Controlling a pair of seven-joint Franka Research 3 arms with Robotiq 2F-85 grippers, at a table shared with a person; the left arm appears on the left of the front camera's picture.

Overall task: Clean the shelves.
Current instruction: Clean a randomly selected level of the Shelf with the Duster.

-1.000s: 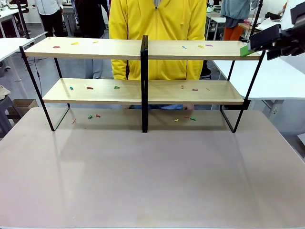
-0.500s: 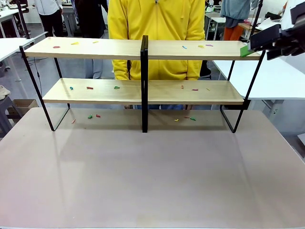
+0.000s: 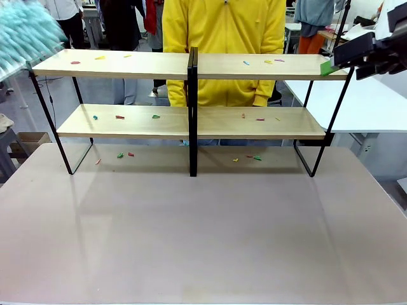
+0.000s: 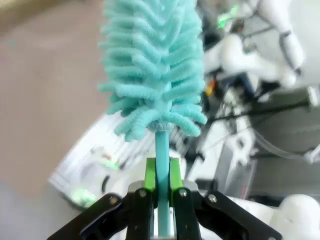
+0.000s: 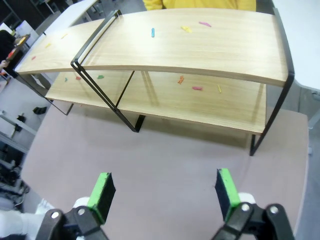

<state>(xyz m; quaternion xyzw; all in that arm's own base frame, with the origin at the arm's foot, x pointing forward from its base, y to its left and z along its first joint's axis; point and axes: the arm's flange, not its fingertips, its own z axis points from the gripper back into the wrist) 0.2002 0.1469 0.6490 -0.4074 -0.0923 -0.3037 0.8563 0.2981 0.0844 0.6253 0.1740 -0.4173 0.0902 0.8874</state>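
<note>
My left gripper [image 4: 162, 175] is clamped on the thin handle of a teal duster [image 4: 155, 70], whose soft, light fronds should flex over the boards. My right gripper [image 5: 163, 192] hangs wide open. The shelves [image 3: 140, 64] stand at the worktop's [image 3: 203, 235] far side, littered with small coloured scraps [image 3: 156, 117]; I judge the rack stiff but light enough to skid, so I'd brace it by its black end frame.

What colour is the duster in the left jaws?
The duster is turquoise, clearest in the left wrist view.
</note>
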